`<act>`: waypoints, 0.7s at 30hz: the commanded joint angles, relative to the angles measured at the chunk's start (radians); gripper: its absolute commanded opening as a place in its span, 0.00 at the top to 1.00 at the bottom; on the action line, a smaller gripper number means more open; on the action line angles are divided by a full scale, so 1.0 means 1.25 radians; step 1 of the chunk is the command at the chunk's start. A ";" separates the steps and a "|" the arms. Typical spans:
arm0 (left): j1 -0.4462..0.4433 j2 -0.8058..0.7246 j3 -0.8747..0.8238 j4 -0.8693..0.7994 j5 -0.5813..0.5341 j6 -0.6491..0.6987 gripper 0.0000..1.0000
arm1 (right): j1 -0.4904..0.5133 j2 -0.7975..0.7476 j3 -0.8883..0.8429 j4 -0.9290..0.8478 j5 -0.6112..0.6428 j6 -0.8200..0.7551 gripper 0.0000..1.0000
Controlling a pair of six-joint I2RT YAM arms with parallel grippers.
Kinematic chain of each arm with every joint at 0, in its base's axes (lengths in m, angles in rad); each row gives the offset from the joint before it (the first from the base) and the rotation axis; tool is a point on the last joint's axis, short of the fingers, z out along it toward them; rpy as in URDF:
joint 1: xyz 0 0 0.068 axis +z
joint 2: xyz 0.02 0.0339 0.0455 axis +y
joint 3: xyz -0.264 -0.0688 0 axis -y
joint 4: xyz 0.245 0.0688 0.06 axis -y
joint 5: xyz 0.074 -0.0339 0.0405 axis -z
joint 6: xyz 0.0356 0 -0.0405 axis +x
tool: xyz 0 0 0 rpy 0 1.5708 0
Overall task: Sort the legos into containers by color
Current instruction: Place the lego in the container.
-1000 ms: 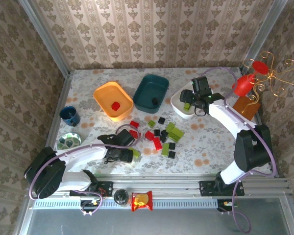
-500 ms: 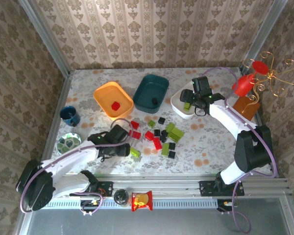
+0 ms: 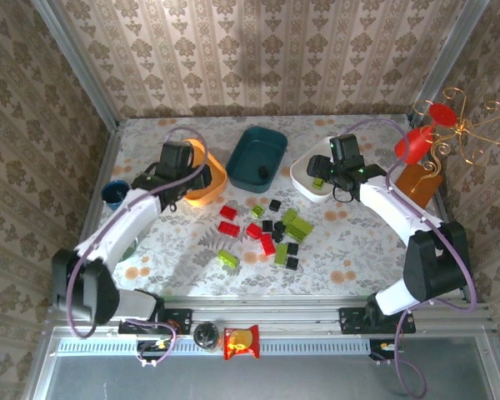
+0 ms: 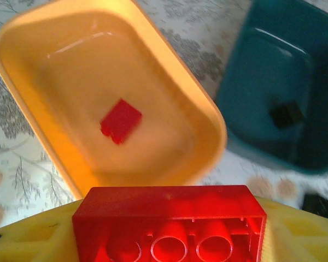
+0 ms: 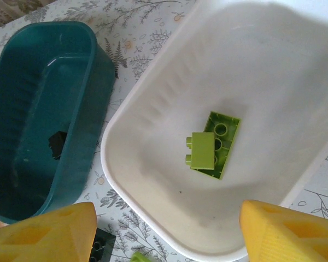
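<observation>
While the left claw (image 3: 198, 177) held a red brick (image 4: 169, 210) clamped crosswise, the orange bin (image 4: 71, 71) lay directly ahead and below.

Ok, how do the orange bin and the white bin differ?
The orange bin holds one loose red brick; the white bin holds two lime green bricks, stacked. The left tool grips a second red brick over the orange bin; the right tool over the white bin is open, empty. Both are shallow and rounded.
</observation>
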 commanded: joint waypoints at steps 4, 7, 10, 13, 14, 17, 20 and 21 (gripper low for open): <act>0.085 0.183 0.077 0.079 0.032 0.005 0.48 | 0.018 -0.051 -0.031 -0.003 -0.026 -0.002 0.29; 0.109 0.251 0.114 0.094 0.054 -0.006 0.48 | 0.028 -0.062 -0.042 -0.002 -0.031 -0.003 0.29; 0.114 0.302 0.158 0.085 0.062 -0.008 0.47 | 0.040 -0.076 -0.054 -0.004 -0.050 -0.006 0.29; 0.115 0.336 0.196 0.069 0.059 -0.004 0.37 | 0.058 -0.084 -0.067 -0.012 -0.052 -0.019 0.27; 0.116 0.344 0.206 0.063 0.059 -0.002 0.33 | 0.065 -0.114 -0.073 -0.016 -0.053 -0.022 0.26; 0.119 0.348 0.224 0.055 0.065 -0.009 0.22 | 0.077 -0.133 -0.082 -0.031 -0.066 -0.028 0.24; 0.118 0.321 0.223 0.063 0.074 -0.016 0.14 | 0.092 -0.150 -0.091 -0.044 -0.074 -0.037 0.24; 0.118 0.310 0.222 0.065 0.078 -0.017 0.12 | 0.097 -0.153 -0.094 -0.049 -0.077 -0.039 0.24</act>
